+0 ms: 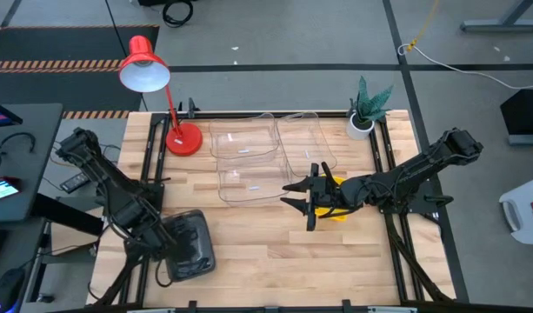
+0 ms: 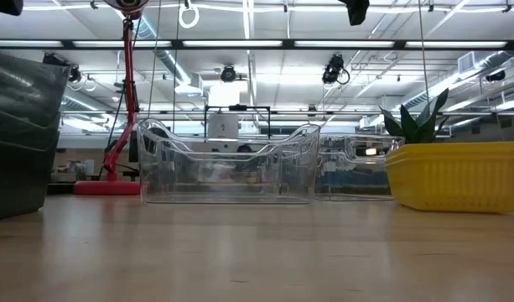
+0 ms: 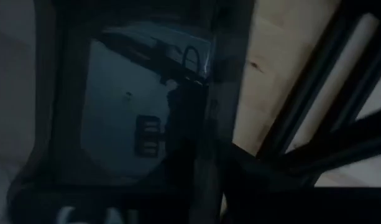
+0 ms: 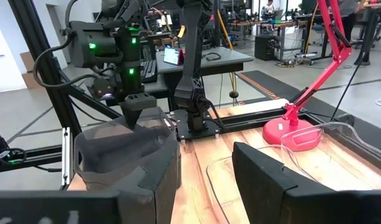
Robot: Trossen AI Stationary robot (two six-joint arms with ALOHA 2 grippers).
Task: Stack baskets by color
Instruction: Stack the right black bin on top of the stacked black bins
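We are finding the left gripper (image 1: 181,252) sitting directly over the grey stack (image 1: 189,243) at the near-left corner of the table (image 1: 249,252), its fingers reaching down at the stack's rim; in the right wrist view the same gripper (image 4: 140,107) is meeting the top edge of the grey stack (image 4: 128,162). Whether those fingers are pinching the rim or parting from it we cannot tell, since the left wrist view is giving only a dark close look into the grey basket. The left arm is folding back from its base at the table's left edge, forearm angling toward the near side. The right gripper (image 1: 303,198) is hovering partly open and empty beside the yellow basket (image 1: 334,209), which is lying just behind its fingers toward the right arm's base; the 3 clear baskets (image 1: 249,152) are lying ahead of those fingers, toward the table's middle and far side, their long axes running roughly left to right. We are judging the right arm nearer the clear baskets, so any move on them is turning on a short forward reach from a high, stretched-out pose. The lamp (image 1: 153,87) and plant (image 1: 366,109) are standing at the far edge.
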